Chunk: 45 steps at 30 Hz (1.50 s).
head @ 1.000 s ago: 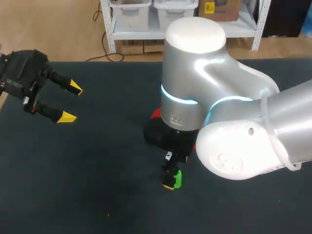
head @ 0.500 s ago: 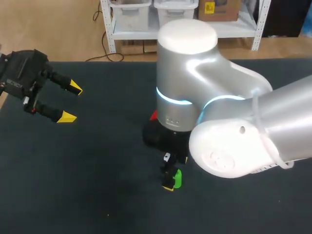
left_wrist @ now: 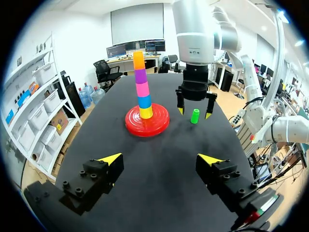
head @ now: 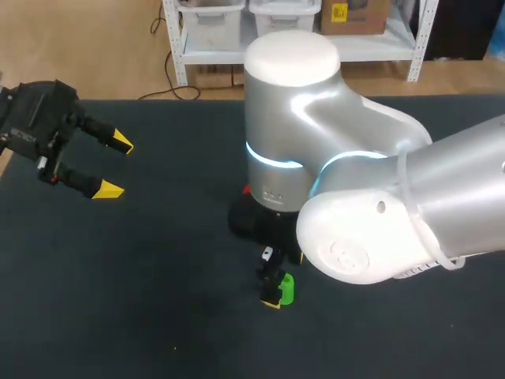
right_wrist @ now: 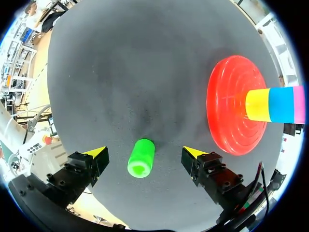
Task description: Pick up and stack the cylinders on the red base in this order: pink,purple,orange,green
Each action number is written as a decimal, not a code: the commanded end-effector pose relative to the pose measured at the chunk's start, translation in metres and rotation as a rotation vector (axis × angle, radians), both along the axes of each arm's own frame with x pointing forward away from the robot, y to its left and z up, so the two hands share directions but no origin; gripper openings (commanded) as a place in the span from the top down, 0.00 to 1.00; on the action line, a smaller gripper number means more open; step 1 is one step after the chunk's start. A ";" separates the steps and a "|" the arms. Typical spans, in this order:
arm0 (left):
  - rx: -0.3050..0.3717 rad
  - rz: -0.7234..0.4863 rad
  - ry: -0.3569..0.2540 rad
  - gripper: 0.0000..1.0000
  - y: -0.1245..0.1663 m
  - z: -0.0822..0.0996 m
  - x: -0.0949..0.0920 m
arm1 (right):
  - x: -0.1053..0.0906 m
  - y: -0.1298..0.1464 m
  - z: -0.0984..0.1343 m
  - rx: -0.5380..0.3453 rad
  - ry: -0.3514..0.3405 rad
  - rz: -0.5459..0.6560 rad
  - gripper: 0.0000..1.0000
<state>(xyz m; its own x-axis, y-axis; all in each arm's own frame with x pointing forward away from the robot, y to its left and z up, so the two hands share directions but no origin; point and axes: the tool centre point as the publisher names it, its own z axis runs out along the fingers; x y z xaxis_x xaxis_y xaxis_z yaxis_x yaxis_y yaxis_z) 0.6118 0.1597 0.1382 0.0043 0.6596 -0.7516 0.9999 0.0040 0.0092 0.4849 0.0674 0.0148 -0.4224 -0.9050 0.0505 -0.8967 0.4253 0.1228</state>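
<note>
The green cylinder (right_wrist: 141, 158) stands upright on the dark worktop (head: 158, 276), near the red base (left_wrist: 147, 121) but not touching it. It sits between our right fingers (right_wrist: 193, 157). They are spread wide, with bare worktop showing on each side of the cylinder, so neither yellow tip touches it. From the left wrist view the tips hang about level with the cylinder's top, one on either side. On the red base a column of five cylinders stands upright: the yellow cylinder (left_wrist: 146, 112) at the bottom, then the blue cylinder (left_wrist: 144, 101), the pink cylinder (left_wrist: 142, 89) and the purple cylinder (left_wrist: 140, 76), with the orange cylinder (left_wrist: 139, 60) on top. In the right wrist view we see only the yellow, the blue and part of the pink. Our right arm (head: 355, 197) comes in from the right of the head view and reaches past the middle. There its large silver joints cover the whole column and nearly all of the base, leaving a thin sliver of red beside the wrist. The green cylinder shows just under the wrist, with one yellow tip against its side as seen from above. Our left fingers (left_wrist: 110, 159) are well apart from all this, over the far left part of the worktop near its edge. They too are spread wide, with nothing between them, and they point across the worktop toward the base, the green cylinder and the right fingers.
</note>
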 end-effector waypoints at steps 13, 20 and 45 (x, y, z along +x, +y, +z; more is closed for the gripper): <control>-0.004 0.000 -0.005 0.00 0.001 -0.001 -0.001 | -0.002 -0.005 -0.007 0.012 0.021 -0.042 1.00; -0.004 0.000 -0.005 0.00 0.001 -0.001 -0.001 | -0.002 -0.005 -0.010 0.011 0.028 -0.046 1.00; -0.004 0.000 -0.005 0.00 0.001 -0.001 -0.001 | 0.019 -0.003 0.078 -0.082 -0.182 -0.003 1.00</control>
<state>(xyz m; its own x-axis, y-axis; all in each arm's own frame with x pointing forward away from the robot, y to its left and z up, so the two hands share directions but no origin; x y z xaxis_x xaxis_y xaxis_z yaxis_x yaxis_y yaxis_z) 0.6118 0.1597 0.1382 0.0043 0.6596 -0.7516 0.9999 0.0040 0.0092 0.5108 0.0687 0.0643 -0.4319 -0.9000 0.0595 -0.9019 0.4311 -0.0260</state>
